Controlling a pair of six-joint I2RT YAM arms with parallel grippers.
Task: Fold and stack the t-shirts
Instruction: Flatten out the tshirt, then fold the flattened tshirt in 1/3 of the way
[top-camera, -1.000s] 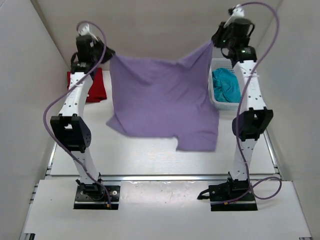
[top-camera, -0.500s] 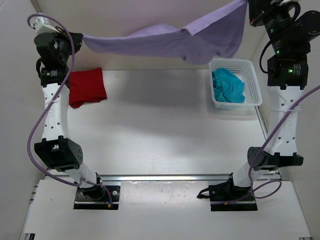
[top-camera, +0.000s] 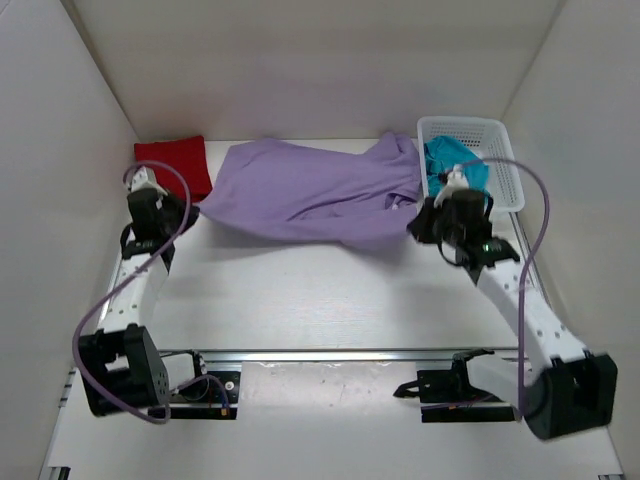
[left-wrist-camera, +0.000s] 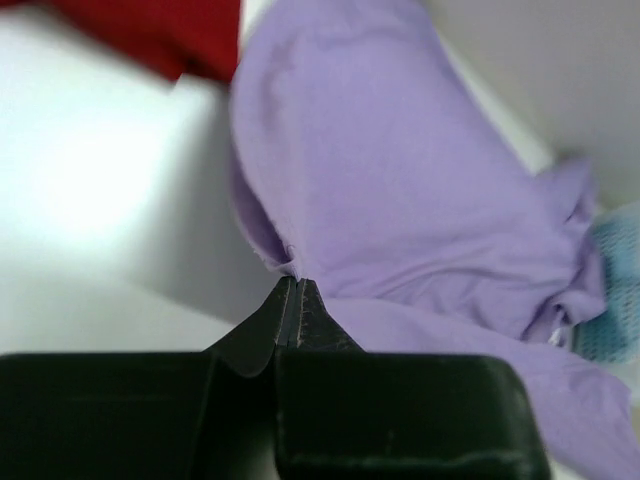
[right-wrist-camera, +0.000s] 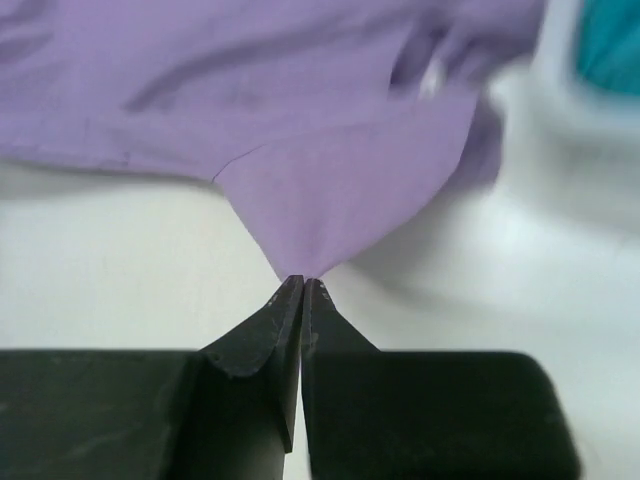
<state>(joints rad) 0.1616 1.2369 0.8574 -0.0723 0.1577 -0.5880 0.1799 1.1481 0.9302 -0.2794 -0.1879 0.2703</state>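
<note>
Lowered from mid-air, the purple shirt (top-camera: 310, 190) now lies rumpled on the far side of the table (top-camera: 300, 290), red shirt (top-camera: 175, 160) just left of it, left gripper (left-wrist-camera: 297, 283) pinched tight on its left edge, right gripper (right-wrist-camera: 303, 283) pinched tight on its right corner, teal shirt (top-camera: 452, 155) in the basket (top-camera: 508, 165) at far right

1. Bare table (top-camera: 330, 300) lies open between the left arm (top-camera: 138, 285) and the right arm (top-camera: 520, 300), on the near side of the lavender shirt (top-camera: 300, 190).
2. The lavender shirt covers the far middle strip.
3. At the far-left corner lies the red shirt (top-camera: 175, 158); the white basket (top-camera: 503, 135) blocks the far-right corner.
</note>
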